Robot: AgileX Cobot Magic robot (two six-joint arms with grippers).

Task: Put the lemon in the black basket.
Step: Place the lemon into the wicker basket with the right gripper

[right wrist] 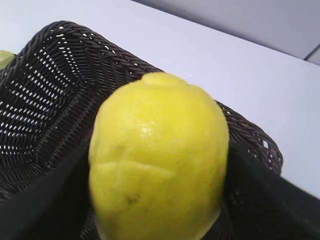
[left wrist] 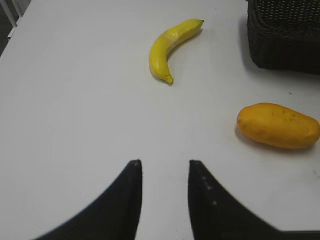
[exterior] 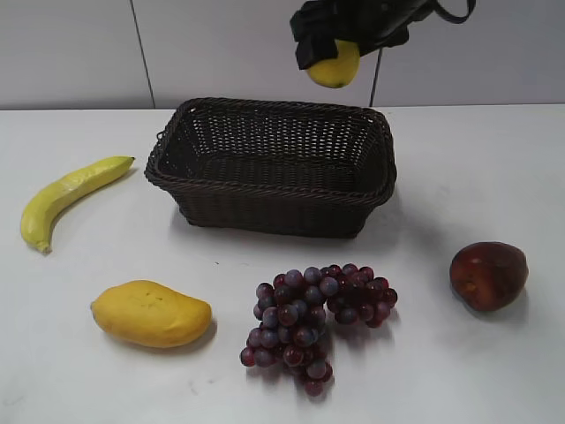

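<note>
Basket contents: the black basket sits on the white table with no item visible inside in the exterior view. Right gripper is closed on the lemon, held in the air above the basket's rear rim, toward its right corner, clear of the wicker. In the right wrist view, the lemon fills the space between the dark fingers, with the basket below it. Left gripper hovers over bare table, fingers parted and holding nothing. Outside the basket lie the banana, mango, grapes and apple.
</note>
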